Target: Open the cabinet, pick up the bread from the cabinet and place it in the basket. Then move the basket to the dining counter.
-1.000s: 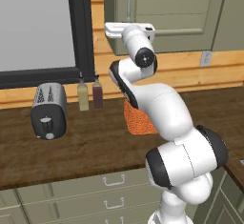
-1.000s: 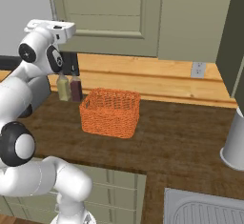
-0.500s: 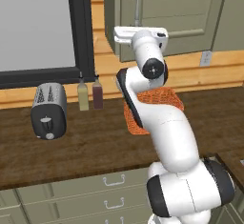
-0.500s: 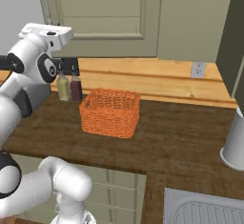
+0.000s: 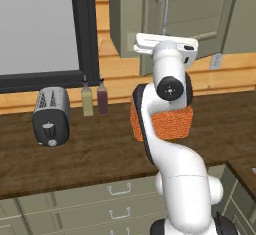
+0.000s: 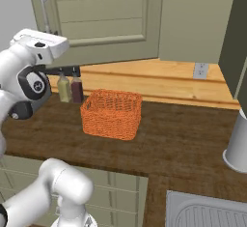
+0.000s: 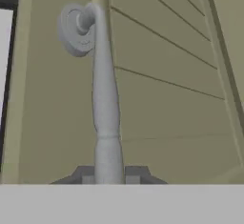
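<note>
Cabinet door handle (image 7: 104, 108) clamped between the gripper (image 7: 108, 174) fingers, door ajar.
The long curved silver bar ran up from the fingertips to its round mount on the olive-green cabinet (image 6: 103, 16). A good pull would likely arc about the hinge, grip kept square; basket (image 6: 112, 113) below.

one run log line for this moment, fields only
stage: opening cabinet | end effector: shut on handle | door: ajar | basket: on worktop, empty | bread: unseen

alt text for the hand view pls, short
The jaws are shut on the long silver handle of the olive-green cabinet door, seen close up. The handle runs up to its round mount at top left.
</note>
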